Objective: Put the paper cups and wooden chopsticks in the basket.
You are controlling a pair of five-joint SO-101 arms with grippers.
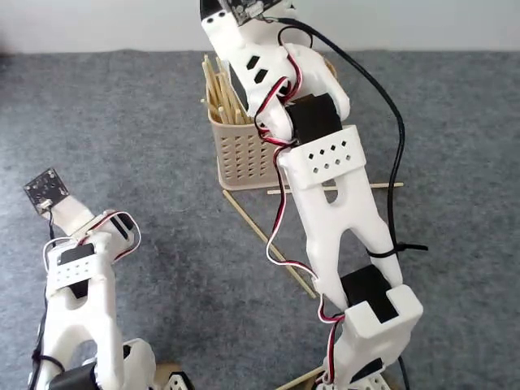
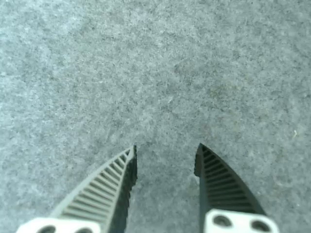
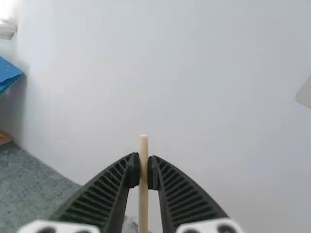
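My right hand (image 3: 143, 167) is clenched on a wooden chopstick (image 3: 144, 145), carried over the basket (image 1: 244, 158), I judge to drop it among those inside. Loose chopsticks (image 1: 260, 233) lie beneath that arm. My left hand (image 2: 165, 155) hangs released over the tabletop (image 2: 146, 58).

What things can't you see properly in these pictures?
- High view: the right arm reaches over the basket and hides most of what lies inside it.
- High view: the crosswise chopstick by the basket is partly covered by that arm.
- Right wrist view: the held chopstick in the right gripper is cut off by the picture's edge, so its far end is hidden.
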